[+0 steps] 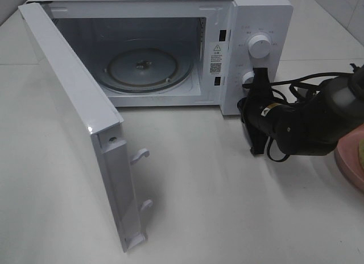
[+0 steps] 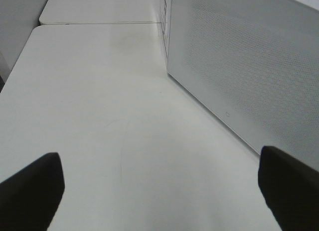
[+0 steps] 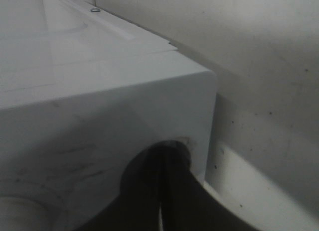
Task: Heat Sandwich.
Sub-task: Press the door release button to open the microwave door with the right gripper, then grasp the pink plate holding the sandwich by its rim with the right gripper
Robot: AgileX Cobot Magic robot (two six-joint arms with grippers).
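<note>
The white microwave (image 1: 256, 13) stands with its door (image 1: 74, 104) swung wide open, and the glass turntable (image 1: 142, 67) inside is bare. My right gripper (image 1: 260, 73) has its tips on the lower knob of the front panel. In the right wrist view the fingers (image 3: 167, 161) are at the round lower knob on the panel's face. A sliver of the yellowish sandwich (image 1: 359, 151) shows on the pink plate (image 1: 348, 164) at the far right edge, behind the right arm. My left gripper (image 2: 159, 191) is open over the bare table beside the door.
The upper knob (image 1: 260, 46) sits above the right gripper. Door latch hooks (image 1: 139, 156) stick out from the door's edge. Black cables (image 1: 296, 85) trail from the right arm. The white tabletop (image 1: 216, 207) stretches in front of the microwave.
</note>
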